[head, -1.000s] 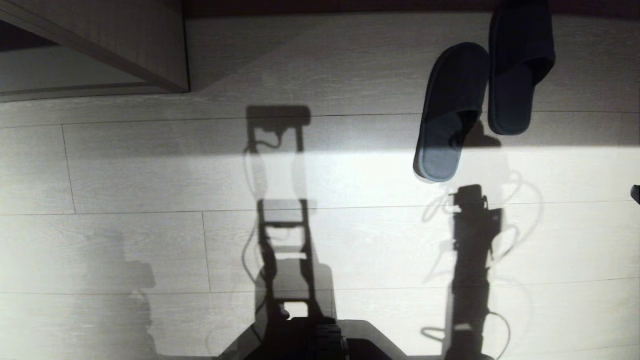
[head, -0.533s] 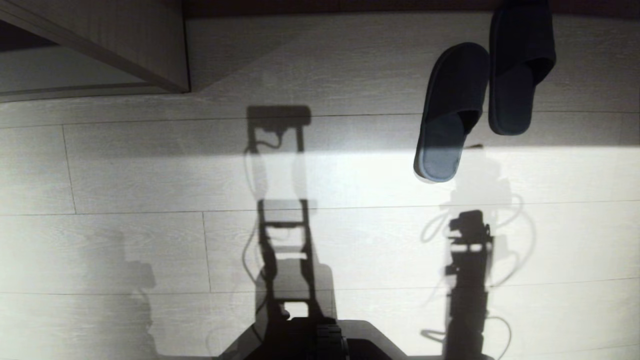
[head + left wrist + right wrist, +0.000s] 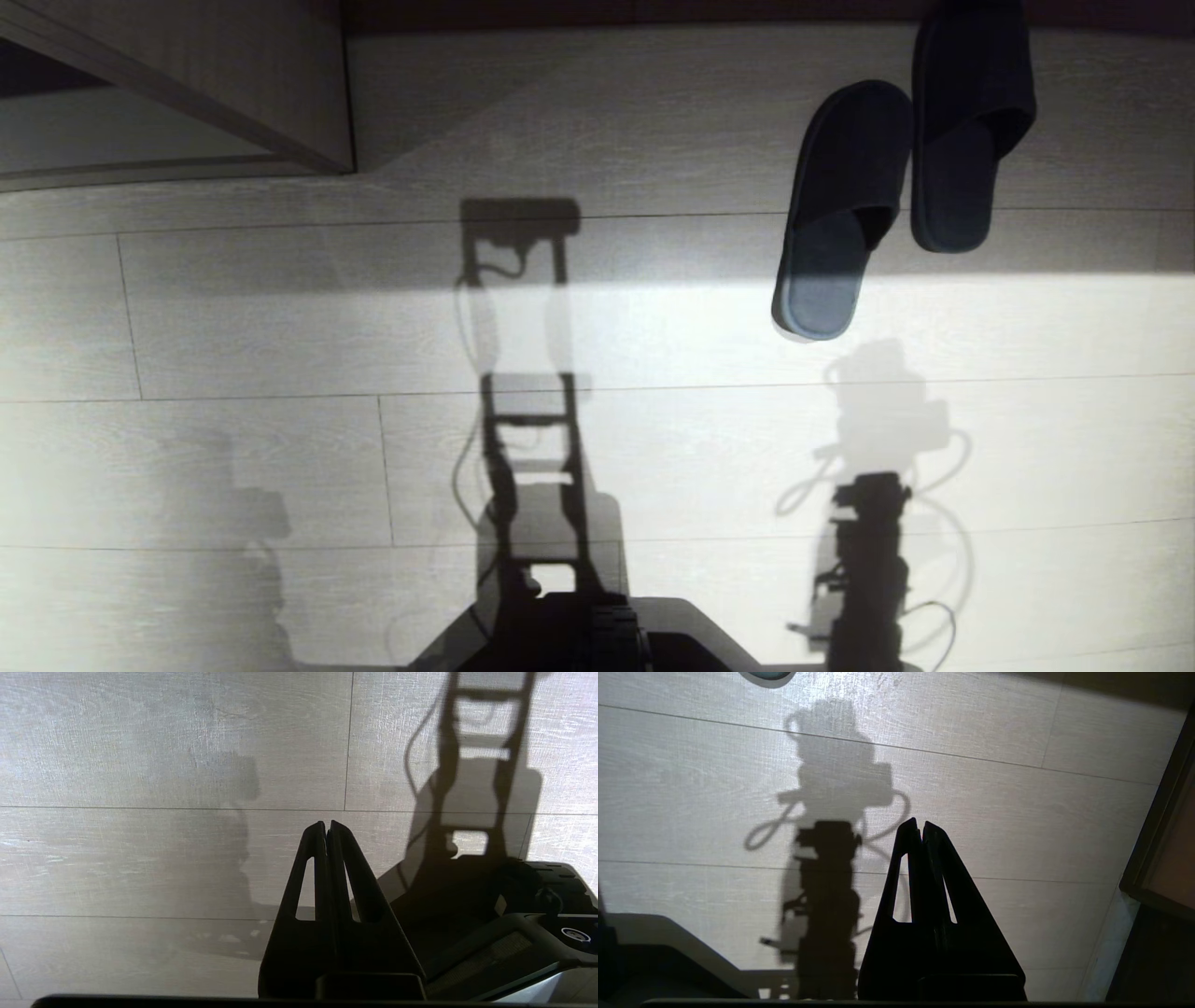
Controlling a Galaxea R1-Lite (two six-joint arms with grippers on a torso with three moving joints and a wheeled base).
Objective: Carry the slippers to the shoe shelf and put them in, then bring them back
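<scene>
In the head view, the pair of dark grey-blue fabric slippers [image 3: 896,168] lies on the pale wood-grain plank floor [image 3: 280,317] at the upper right, toes pointing away from the robot; the two lie side by side, the nearer one a little to the left and reaching with its heel into a bright band of light, the farther one wholly in shade close to a dark strip along the far edge. At the upper left stands a corner of pale wooden furniture [image 3: 280,84]. Neither arm shows here, only their shadows on the floor, and the dark edge of the robot's base [image 3: 579,635] sits at the bottom centre. In the left wrist view, the left gripper [image 3: 326,826] hangs over bare planks with its two black fingers pressed together at the tips and nothing between them; part of the robot's dark base is beside it, and no slipper is in sight. In the right wrist view, the right gripper [image 3: 920,823] likewise has its black fingers closed tip to tip and empty, held above the floor; only the rounded heel of one slipper [image 3: 767,675] peeks in at the picture's edge, well apart from the fingertips, with the arm's shadow on the floor between them, and a dark-framed wooden panel [image 3: 1162,858] stands off to one side
</scene>
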